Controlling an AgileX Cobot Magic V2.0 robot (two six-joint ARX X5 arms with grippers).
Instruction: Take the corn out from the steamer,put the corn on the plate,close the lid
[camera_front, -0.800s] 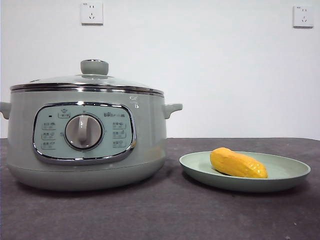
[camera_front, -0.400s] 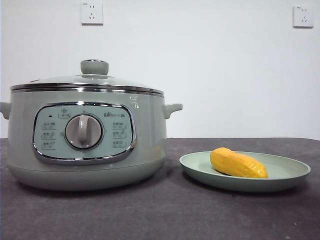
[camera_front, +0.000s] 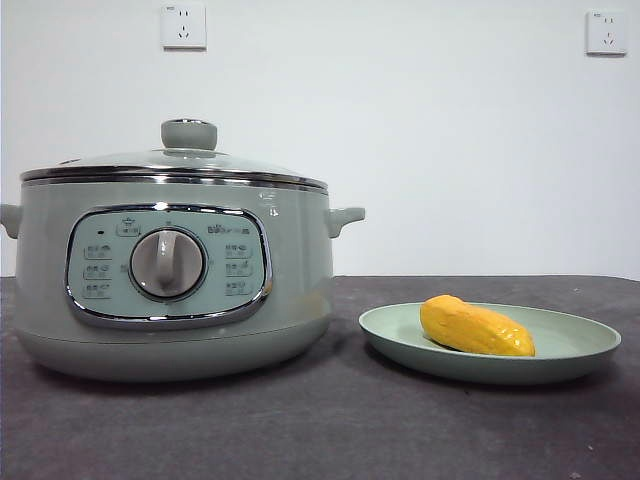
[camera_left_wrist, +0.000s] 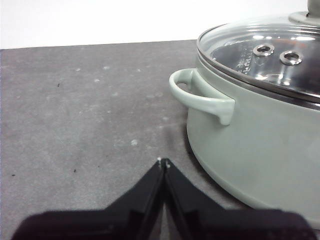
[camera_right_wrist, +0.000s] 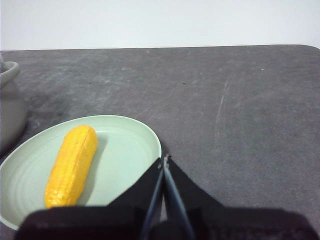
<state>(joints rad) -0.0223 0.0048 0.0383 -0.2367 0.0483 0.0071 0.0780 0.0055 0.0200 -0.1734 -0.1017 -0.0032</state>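
We find the corn (camera_front: 476, 327) lying on its side in the plate (camera_front: 585, 348), resting on the plate's floor toward the half nearer the steamer (camera_front: 300, 290). Seen from the right wrist, the corn (camera_right_wrist: 71, 165) lies ahead of the right gripper (camera_right_wrist: 164, 159) and off to one side of the jaws, with its long axis running roughly away from them. The jaws themselves are pressed together, tips touching, holding nothing — their tips hang in the air short of the plate.

The lid (camera_front: 170, 168) sits seated on the steamer, chrome rim flush around the pot's top, pale green knob (camera_front: 188, 134) upright at centre. Steamer and plate stand side by side on the dark grey bench (camera_front: 330, 430), near each other but not touching.

From the left wrist, the left gripper (camera_left_wrist: 163, 162) hangs low over bare bench, jaws closed tip to tip and empty. The steamer's wall (camera_left_wrist: 260, 150) stands just beside and ahead of these jaws; one side handle (camera_left_wrist: 200, 95) juts out ahead of the tips, apart from them. Through the glass lid (camera_left_wrist: 260, 55) we see two small metal-ringed holes — the pot's interior is otherwise unclear.

Neither arm shows in the front view. Two wall sockets (camera_front: 183, 26) sit on the white wall behind.
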